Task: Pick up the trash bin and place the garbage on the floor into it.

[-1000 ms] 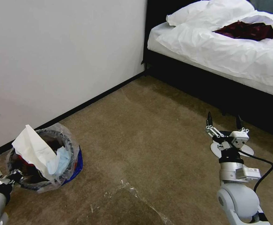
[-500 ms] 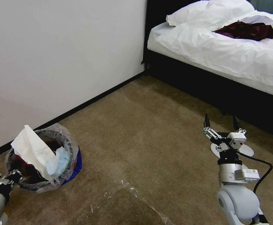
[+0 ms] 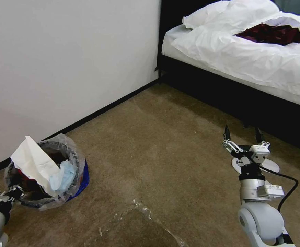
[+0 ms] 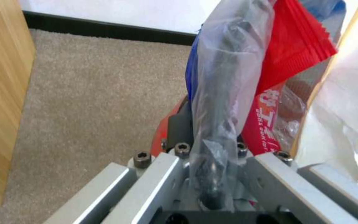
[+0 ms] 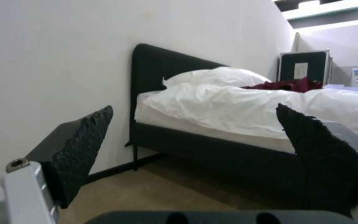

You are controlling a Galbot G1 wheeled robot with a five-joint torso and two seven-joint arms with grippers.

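Now trash bin (image 3: 43,178) roughly upright, mouth up; left gripper (image 3: 11,195) clamps rim; right gripper (image 3: 242,133) jaws apart.

Even indoor light, soft wrist-view blur

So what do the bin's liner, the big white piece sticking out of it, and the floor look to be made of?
The liner of the trash bin looks like thin clear plastic film: crinkled, glossy, see-through. The white piece looks like soft matte paper, probably tissue, with creases and a limp fold. The floor looks like short-pile brown carpet, fuzzy and dull. The left gripper has its jaws shut on the bin's rim.
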